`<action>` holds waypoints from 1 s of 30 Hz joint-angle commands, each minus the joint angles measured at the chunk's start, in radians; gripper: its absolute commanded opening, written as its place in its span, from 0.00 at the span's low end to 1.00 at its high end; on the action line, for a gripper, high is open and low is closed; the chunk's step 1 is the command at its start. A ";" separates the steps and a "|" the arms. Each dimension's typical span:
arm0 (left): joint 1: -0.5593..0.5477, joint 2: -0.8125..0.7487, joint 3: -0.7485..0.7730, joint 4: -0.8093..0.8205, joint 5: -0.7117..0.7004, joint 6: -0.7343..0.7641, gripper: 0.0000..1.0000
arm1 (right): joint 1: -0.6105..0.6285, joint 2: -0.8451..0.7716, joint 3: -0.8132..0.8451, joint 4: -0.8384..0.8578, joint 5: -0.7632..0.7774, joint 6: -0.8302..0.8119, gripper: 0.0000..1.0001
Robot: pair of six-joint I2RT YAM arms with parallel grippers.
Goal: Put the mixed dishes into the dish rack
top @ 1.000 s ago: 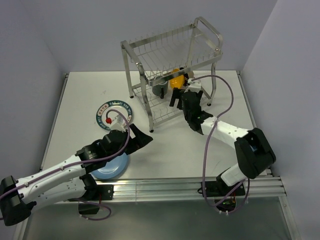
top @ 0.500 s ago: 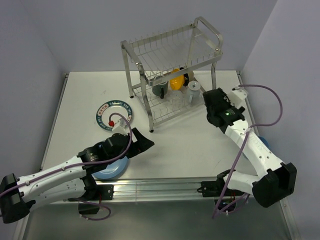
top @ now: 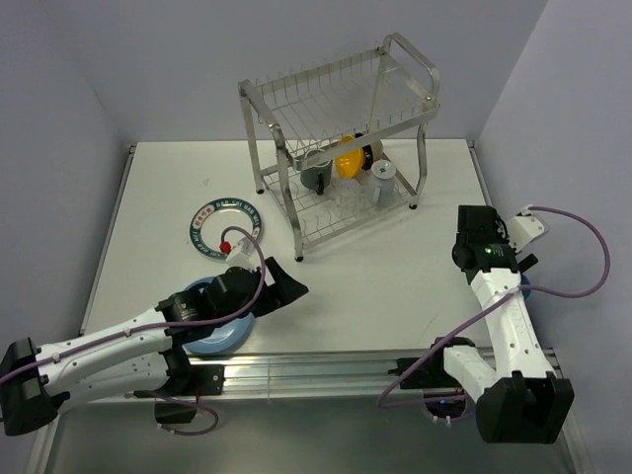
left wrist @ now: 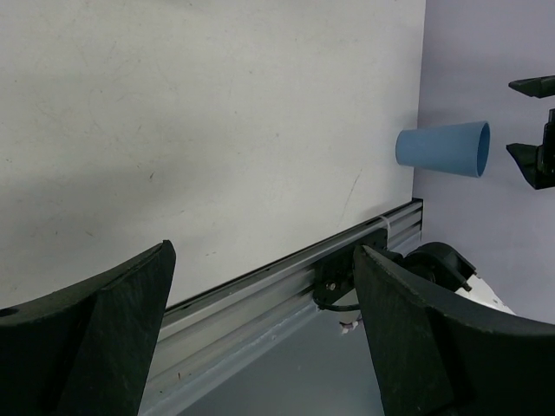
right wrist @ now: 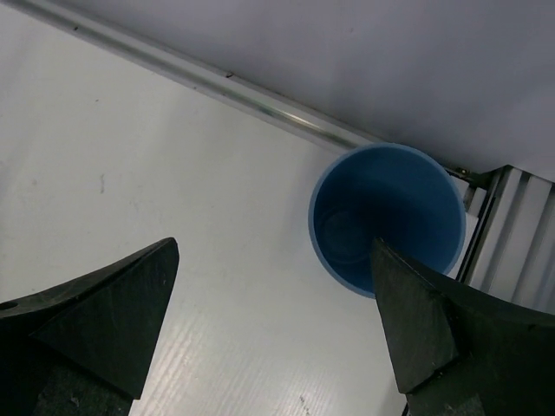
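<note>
Swung clear of the rack over the last second, the right arm has folded back toward the table's right edge. The left arm has only crept a little forward.

From where I stand, the right gripper hangs with its jaws spread wide and nothing between them, above and a little to one side of the cup. The cup stands upright, mouth up, in the near right corner of the table, close to the rail that runs along the edge. The left gripper is likewise spread and empty, low over the table by the blue plate. The patterned plate lies beyond it.

The cup looks like thin, stiff plastic: light, smooth and tapered, so it should be easy to lift but also easy to tip or nudge. So near the edge, a clumsy bump could send it off the table. I would pinch the rim, one finger inside and one outside, or else close across the body just below the mouth, where the taper helps stop it sliding down.
</note>
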 commanded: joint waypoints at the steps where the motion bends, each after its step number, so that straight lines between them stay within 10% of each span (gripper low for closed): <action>1: -0.011 0.024 0.012 0.035 0.020 -0.011 0.89 | -0.034 0.011 -0.012 0.031 0.002 -0.015 0.98; 13: -0.021 0.021 0.012 0.010 0.010 -0.005 0.89 | -0.097 0.161 -0.107 0.108 -0.097 0.072 0.87; 18: -0.021 -0.025 0.010 -0.031 -0.012 -0.005 0.89 | -0.099 0.223 -0.078 0.131 -0.111 0.069 0.02; 24: -0.021 -0.071 0.071 -0.117 -0.035 0.017 0.90 | -0.041 0.157 0.055 0.090 -0.207 -0.038 0.00; 30: -0.016 -0.062 0.346 -0.262 -0.038 0.170 0.95 | -0.022 -0.056 0.112 0.172 -0.891 -0.198 0.00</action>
